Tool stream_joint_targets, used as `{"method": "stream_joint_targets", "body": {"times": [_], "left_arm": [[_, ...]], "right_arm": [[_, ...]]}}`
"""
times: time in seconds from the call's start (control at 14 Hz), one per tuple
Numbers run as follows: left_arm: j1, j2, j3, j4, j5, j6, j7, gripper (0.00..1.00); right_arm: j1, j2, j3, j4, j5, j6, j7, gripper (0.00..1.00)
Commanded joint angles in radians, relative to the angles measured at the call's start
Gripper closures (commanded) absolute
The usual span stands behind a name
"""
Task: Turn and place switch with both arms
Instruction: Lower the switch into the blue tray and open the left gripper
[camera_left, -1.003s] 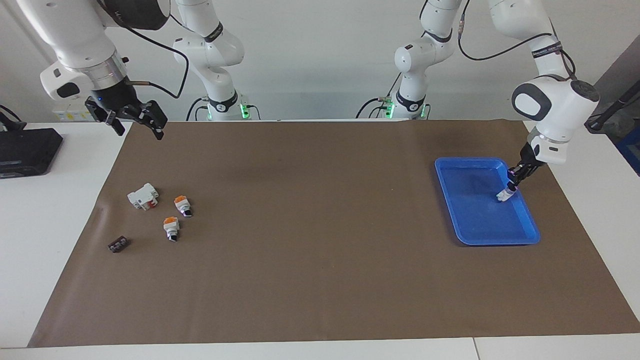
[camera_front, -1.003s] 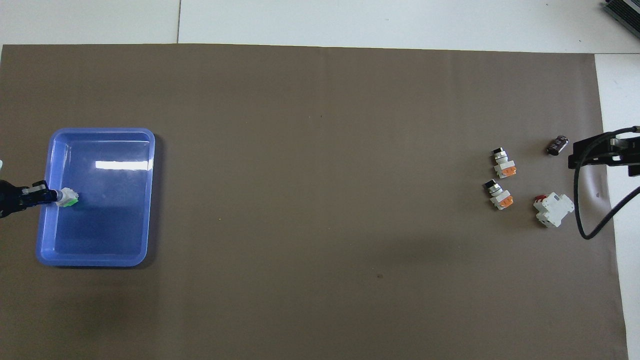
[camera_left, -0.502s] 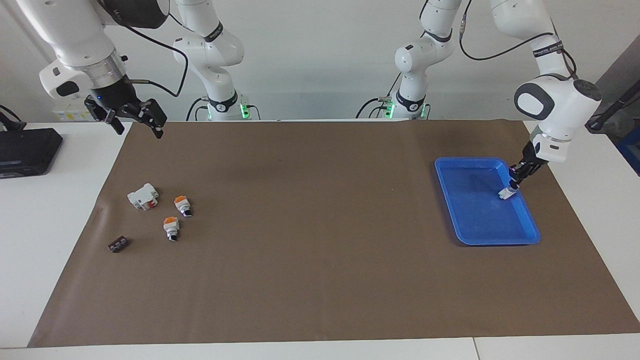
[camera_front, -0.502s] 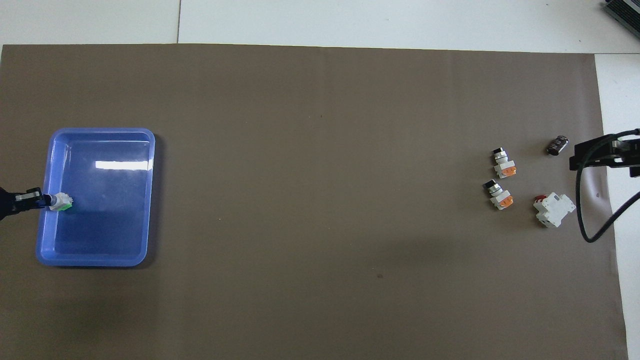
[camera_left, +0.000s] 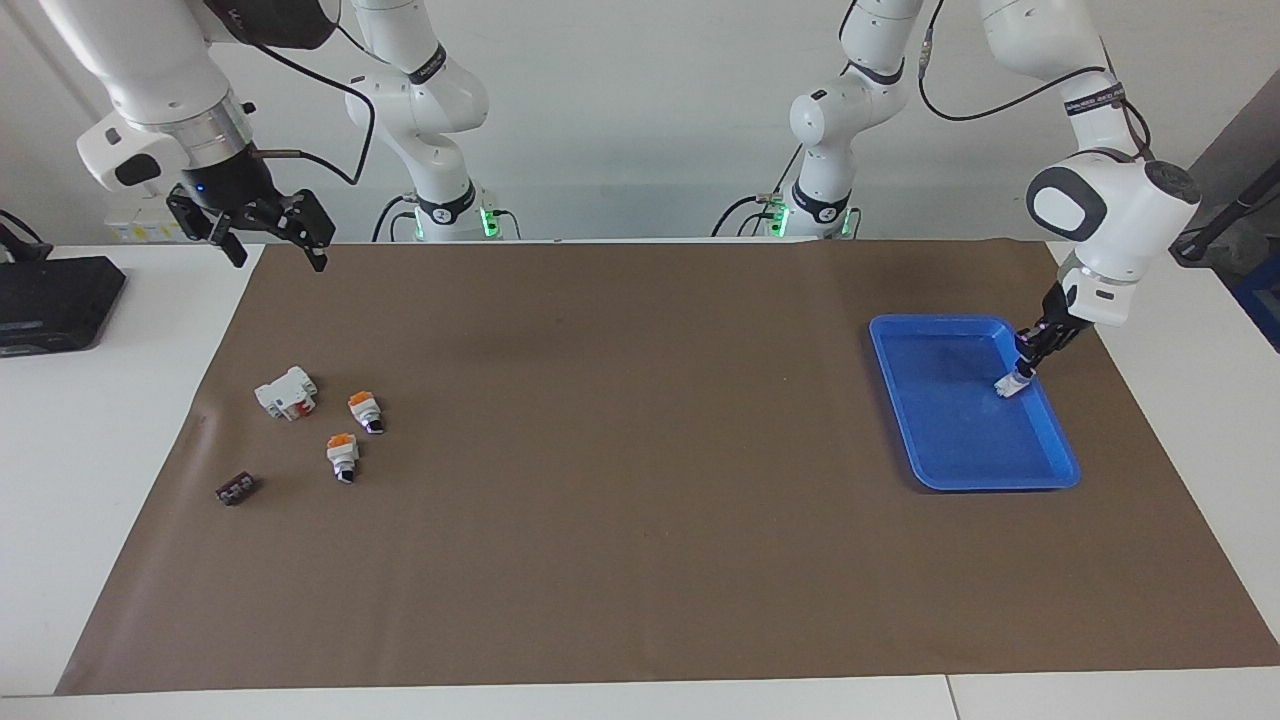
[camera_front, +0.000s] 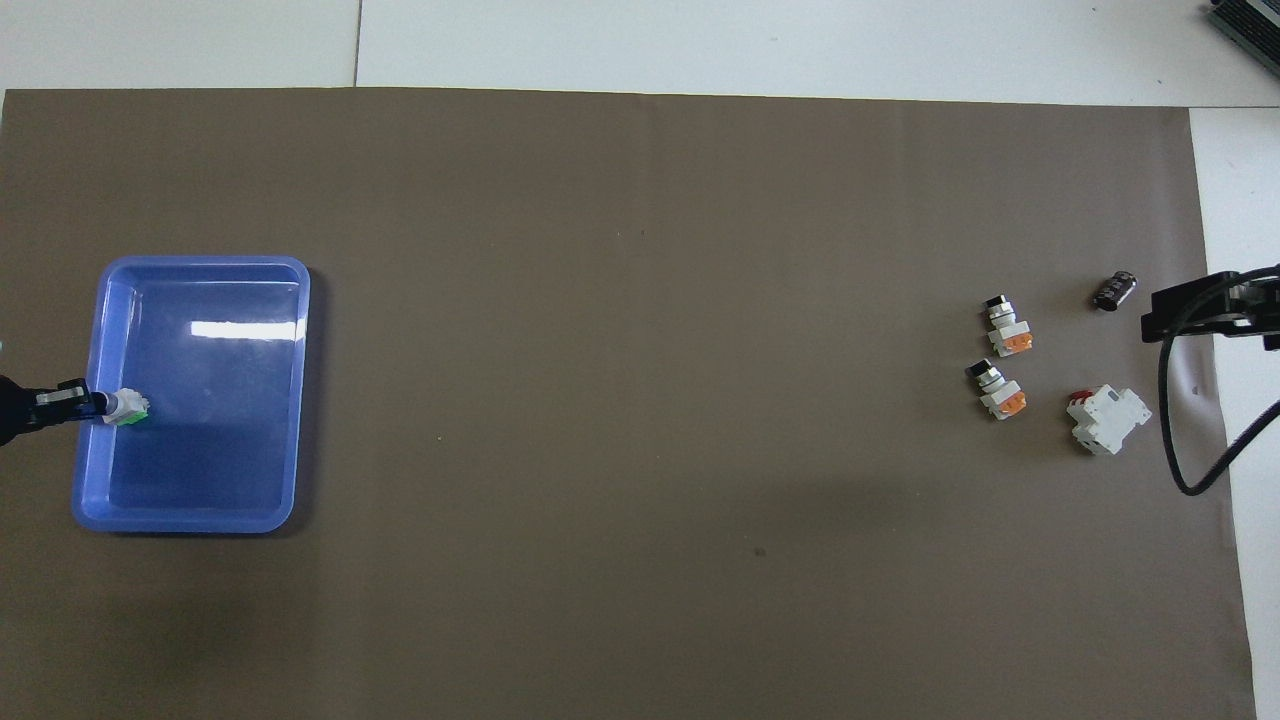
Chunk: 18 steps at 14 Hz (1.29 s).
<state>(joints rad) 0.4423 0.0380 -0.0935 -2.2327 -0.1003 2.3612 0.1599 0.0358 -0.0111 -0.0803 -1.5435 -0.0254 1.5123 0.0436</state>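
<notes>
The switch (camera_left: 1010, 386) (camera_front: 131, 407), white with a green end, is low inside the blue tray (camera_left: 995, 487) (camera_front: 200, 262), close to the tray wall at the left arm's end of the table. My left gripper (camera_left: 1026, 364) (camera_front: 92, 404) reaches over that wall and is shut on the switch's knob tip. My right gripper (camera_left: 277, 260) hangs open and holding nothing, high over the brown mat's edge at the right arm's end.
Two orange-capped switches (camera_left: 365, 410) (camera_left: 342, 455), a white block with red (camera_left: 286, 392) and a small dark part (camera_left: 236, 489) lie together on the mat at the right arm's end. A black box (camera_left: 55, 300) sits on the white table past the mat there.
My left gripper has drawn the switch a little toward the robots. The right gripper has risen slightly.
</notes>
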Motion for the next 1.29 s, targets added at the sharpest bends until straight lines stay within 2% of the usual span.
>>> {"method": "stream_joint_targets", "body": {"times": [0.0, 0.07, 0.36, 0.43, 0.65, 0.86, 1.08, 1.22], "left_arm": [[0.009, -0.009, -0.009, -0.016, 0.014, 0.018, 0.012, 1.00], [0.007, -0.007, -0.009, -0.010, 0.014, 0.013, 0.012, 1.00], [0.006, 0.002, -0.009, 0.022, 0.014, -0.014, 0.012, 0.83], [0.004, 0.005, -0.009, 0.031, 0.014, -0.022, 0.012, 0.76], [0.000, 0.006, -0.011, 0.053, 0.014, -0.045, 0.012, 0.68], [-0.019, 0.006, -0.011, 0.129, 0.014, -0.138, 0.009, 0.68], [-0.074, 0.028, -0.011, 0.253, 0.014, -0.255, 0.000, 0.66], [-0.123, 0.037, -0.011, 0.298, 0.016, -0.290, -0.012, 0.65]], "right_arm": [[-0.007, -0.017, 0.002, -0.010, 0.005, -0.015, -0.008, 0.00], [-0.005, -0.017, 0.002, -0.010, 0.004, -0.014, 0.004, 0.00], [0.001, -0.017, 0.004, -0.015, 0.004, -0.001, 0.041, 0.00], [0.001, -0.017, 0.004, -0.017, 0.004, -0.001, 0.041, 0.00], [-0.001, -0.020, 0.004, -0.024, 0.004, -0.001, 0.039, 0.00], [-0.002, -0.020, 0.004, -0.026, 0.004, -0.001, 0.041, 0.00], [-0.004, -0.020, 0.004, -0.026, 0.004, -0.001, 0.041, 0.00], [-0.004, -0.020, 0.004, -0.026, 0.004, -0.001, 0.041, 0.00]]}}
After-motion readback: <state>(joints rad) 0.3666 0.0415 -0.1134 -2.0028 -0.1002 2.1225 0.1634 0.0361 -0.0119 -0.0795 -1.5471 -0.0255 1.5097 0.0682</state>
